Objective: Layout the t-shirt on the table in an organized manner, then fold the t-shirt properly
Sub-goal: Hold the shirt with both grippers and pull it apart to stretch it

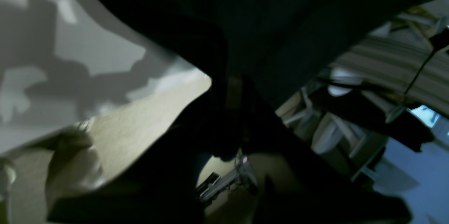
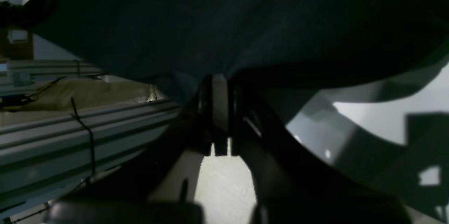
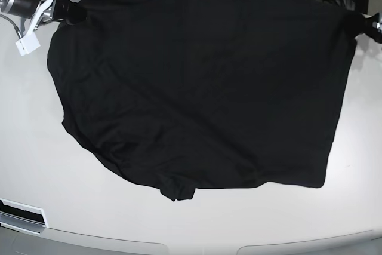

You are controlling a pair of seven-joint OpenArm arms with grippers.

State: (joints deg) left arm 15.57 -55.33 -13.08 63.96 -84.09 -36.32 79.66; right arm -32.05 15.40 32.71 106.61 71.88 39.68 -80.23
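Most of the table [image 3: 36,165] is covered by the t-shirt [image 3: 203,88], stretched between our 2 arms. It looks limp and light; corners suit us best. Right pincer [image 2: 220,87] and left pincer [image 1: 234,87] each clench its edge.

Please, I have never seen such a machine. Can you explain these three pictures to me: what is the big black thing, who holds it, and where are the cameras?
This is a robot with two arms. The base view looks down on a white table. The black t-shirt hangs spread between the arms, its lower part on the table. The right gripper and left gripper each pinch a top corner. The other two pictures come from cameras on the wrists: dark cloth fills them, clamped above the fingers, and likewise at the left wrist.
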